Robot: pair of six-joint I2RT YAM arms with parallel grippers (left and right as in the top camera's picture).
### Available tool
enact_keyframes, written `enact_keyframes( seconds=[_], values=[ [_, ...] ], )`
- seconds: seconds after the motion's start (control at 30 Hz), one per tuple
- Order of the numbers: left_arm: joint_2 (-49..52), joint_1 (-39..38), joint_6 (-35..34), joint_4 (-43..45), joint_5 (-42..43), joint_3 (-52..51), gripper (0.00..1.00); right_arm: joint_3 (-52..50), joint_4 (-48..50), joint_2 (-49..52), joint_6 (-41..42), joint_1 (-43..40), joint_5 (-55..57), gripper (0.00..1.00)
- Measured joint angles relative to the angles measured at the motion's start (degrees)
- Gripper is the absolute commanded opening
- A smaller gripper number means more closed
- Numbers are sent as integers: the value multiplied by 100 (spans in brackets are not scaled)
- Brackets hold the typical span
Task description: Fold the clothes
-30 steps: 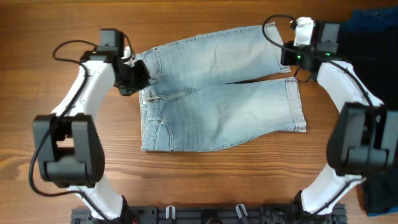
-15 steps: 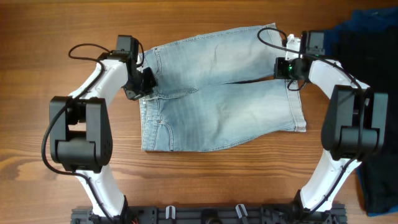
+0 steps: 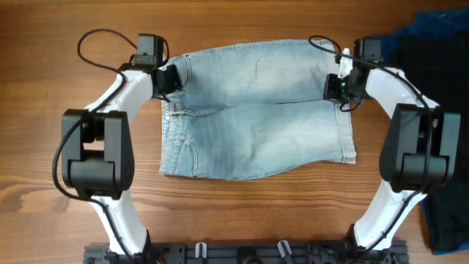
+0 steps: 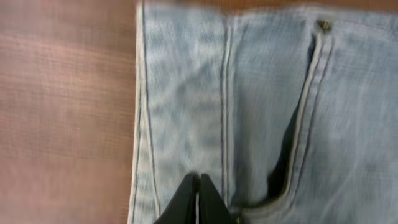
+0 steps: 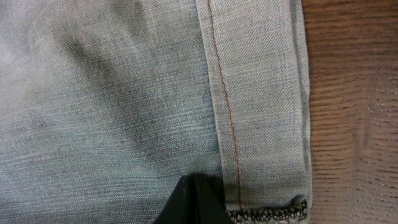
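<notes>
The light blue denim shorts [image 3: 256, 110] lie flat on the wooden table, waistband to the left and cuffed hems to the right, the two legs side by side with no gap. My left gripper [image 3: 169, 78] is shut on the waistband at its far corner; the left wrist view shows its closed tips [image 4: 199, 186] on the denim [image 4: 261, 112] beside a pocket opening. My right gripper [image 3: 338, 86] is shut on the far leg just inside its cuffed hem; its closed tips [image 5: 198, 190] pinch the cloth [image 5: 124, 93] there.
A dark blue cloth [image 3: 432, 29] lies at the far right corner and a black garment [image 3: 448, 213] along the right edge, close to my right arm. Bare wooden table [image 3: 44, 147] surrounds the shorts. A black rail [image 3: 249, 253] runs along the front edge.
Both grippers moved down while holding the shorts. The far leg, which fanned away from the near one, now lies against it. The shorts have shifted a little left and squared up.
</notes>
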Motion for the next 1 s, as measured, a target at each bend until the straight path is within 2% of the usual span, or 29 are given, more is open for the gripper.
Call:
enact_keyframes(
  seconds=[0.2, 0.27, 0.3, 0.33, 0.4, 0.47, 0.53, 0.73, 1.0],
  values=[
    [225, 11, 205, 909, -44, 2, 4, 68, -37, 0, 4, 13, 44, 4],
    [223, 44, 214, 726, -46, 52, 4, 181, -199, 0, 0, 20, 144, 7],
    [219, 74, 216, 538, -50, 114, 4, 269, -299, -11, 0, 20, 188, 11],
    [197, 101, 216, 391, -66, 153, 4, 400, -420, -57, -4, 20, 243, 24],
    [83, 133, 203, 72, -85, 190, 4, 581, -599, -216, -11, 13, 297, 37],
    [-162, 157, 50, -369, -85, 216, 11, 748, -721, -614, -66, 13, 339, 77],
    [-431, 162, -219, -686, -17, 249, 20, 879, -789, -1078, -63, 13, 435, 100],
    [-494, 162, -595, -837, 356, 345, 41, 997, -914, -1582, -85, 13, 828, 100],
    [-164, 608, -994, 127, 400, 339, 37, 994, -935, -1563, -85, 13, 986, 100]
  ],
)
